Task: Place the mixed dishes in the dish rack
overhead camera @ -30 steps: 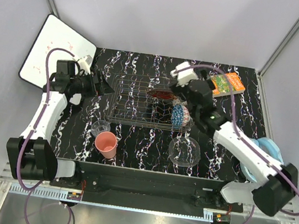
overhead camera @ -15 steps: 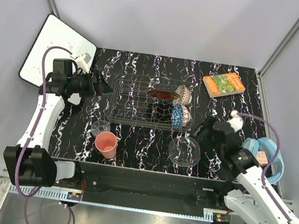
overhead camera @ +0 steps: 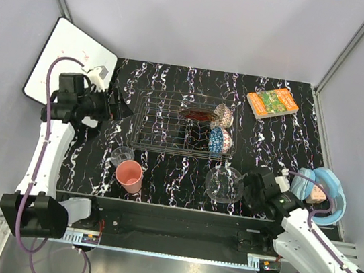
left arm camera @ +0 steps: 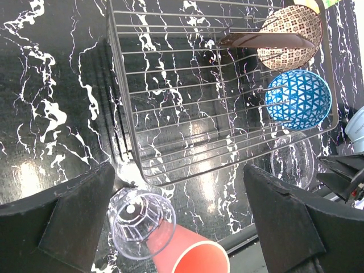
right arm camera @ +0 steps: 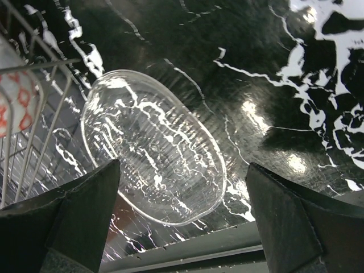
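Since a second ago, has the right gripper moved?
Yes. The right gripper drew back from the dish rack to the near edge, beside the clear glass plate.

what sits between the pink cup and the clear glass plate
Nothing: in the top view the stretch between the pink cup and the clear glass plate is bare black marbled tabletop.

Rectangular dark thin-wire dish rack [left arm camera: 216, 96]: blue triangle-patterned bowl [left arm camera: 297, 98] and tan-red patterned bowl [left arm camera: 290, 35] inside its right end. Small clear glass [left arm camera: 142, 223] and pink plastic cup [left arm camera: 190, 250], side by side, just outside its lower-left corner.
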You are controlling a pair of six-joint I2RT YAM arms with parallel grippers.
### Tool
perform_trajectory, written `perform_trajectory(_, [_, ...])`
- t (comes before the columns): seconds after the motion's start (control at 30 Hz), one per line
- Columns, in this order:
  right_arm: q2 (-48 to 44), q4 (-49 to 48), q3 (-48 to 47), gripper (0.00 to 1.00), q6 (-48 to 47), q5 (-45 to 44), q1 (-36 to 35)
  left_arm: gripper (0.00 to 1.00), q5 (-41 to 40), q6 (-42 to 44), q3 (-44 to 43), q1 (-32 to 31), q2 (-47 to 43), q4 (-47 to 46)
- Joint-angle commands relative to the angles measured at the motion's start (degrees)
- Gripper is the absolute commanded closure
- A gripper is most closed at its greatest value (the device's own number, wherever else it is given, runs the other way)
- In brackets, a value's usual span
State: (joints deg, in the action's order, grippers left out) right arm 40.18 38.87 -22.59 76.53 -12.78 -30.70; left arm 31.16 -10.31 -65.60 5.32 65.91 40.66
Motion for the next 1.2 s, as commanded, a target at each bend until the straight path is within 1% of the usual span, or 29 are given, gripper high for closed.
perform_trajectory(0.0, [2.00,-0.29,0.70,0.02,5.99,-0.67,0.20,0.01,-1.45,0.99,-1.54,0.30,-2.10,-0.06])
perform_trajectory(0.2, [4.29,-0.64,0.70,0.04,8.10,-1.29,0.20,0.01,-1.71,1.16,-2.42,0.22,-3.51,1.34])
perform_trajectory(0.37, [7.09,-2.22,0.88,0.08,9.51,-1.11,0.20,0.01,-1.89,0.81,-4.36,0.22,-3.16,2.84])
perform_trajectory(0.57, [11.05,-6.96,2.37,0.10,10.31,0.03,0.11,0.01,-1.71,1.16,-5.50,0.22,-2.89,3.54])
perform_trajectory(0.67, [12.63,-8.46,2.55,0.13,10.57,-0.32,0.11,0.01,-1.98,1.87,-5.15,0.30,-2.89,4.07])
perform_trajectory(0.8, [13.34,-8.90,2.55,0.25,10.39,-0.50,0.11,0.01,-2.50,2.48,-4.97,0.30,-3.24,4.42])
perform_trajectory(0.83, [13.25,-8.99,2.64,0.29,10.30,-0.58,0.11,0.01,-2.59,2.48,-5.06,0.22,-3.24,4.34])
perform_trajectory(0.9, [13.08,-8.99,2.72,0.33,10.48,-0.76,0.11,0.01,-2.42,2.48,-5.32,0.30,-3.16,4.42])
perform_trajectory(0.93, [12.82,-8.99,2.81,0.40,10.83,-0.85,0.11,0.01,-2.50,2.48,-5.41,0.30,-3.07,4.51])
perform_trajectory(1.0, [12.55,-9.08,3.16,0.46,10.92,-1.02,0.03,0.01,-2.42,2.40,-5.67,0.30,-2.81,4.51])
perform_trajectory(1.03, [12.29,-9.25,3.25,0.57,10.92,-1.11,0.02,0.01,-2.42,2.40,-5.68,0.30,-2.72,4.51])
perform_trajectory(1.17, [11.50,-9.60,3.86,0.77,10.66,-1.02,0.11,0.01,-2.15,2.31,-5.76,0.22,-2.63,4.42])
